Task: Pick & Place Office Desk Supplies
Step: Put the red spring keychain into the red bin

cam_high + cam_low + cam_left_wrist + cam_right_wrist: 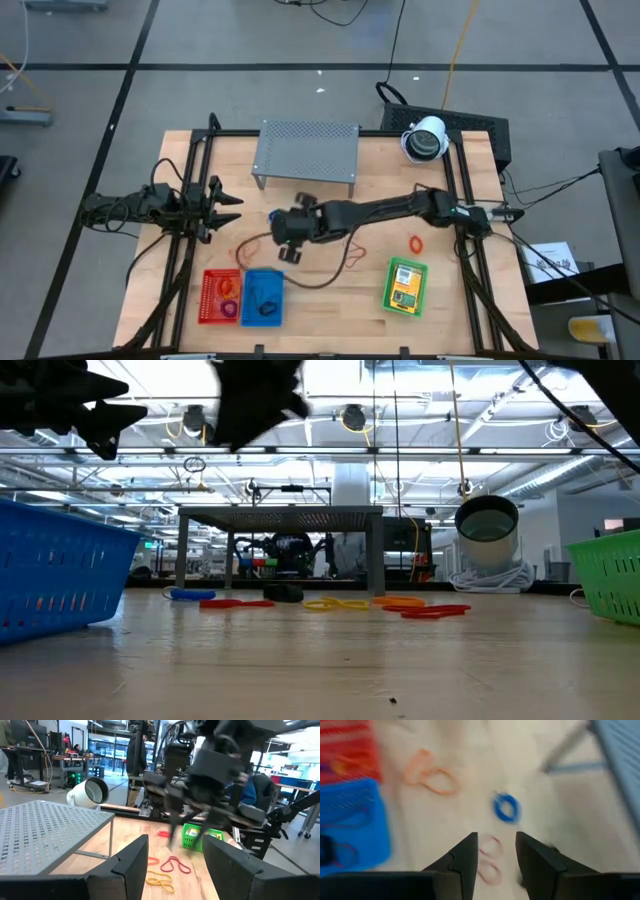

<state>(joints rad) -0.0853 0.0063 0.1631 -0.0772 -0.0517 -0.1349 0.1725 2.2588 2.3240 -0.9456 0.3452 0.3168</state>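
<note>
Two arms share the wooden surface (330, 275): the left pincer (222, 203) waits at nine o'clock, fingers apart and empty, while the right pincer (495, 855) hovers near the centre, fingers parted, nothing between them. To pick cleanly, it should drop straight over the pale red rubber-band loop (490, 851) below its tips; the small blue ring (506, 807) lies just beyond at ten o'clock.
</note>
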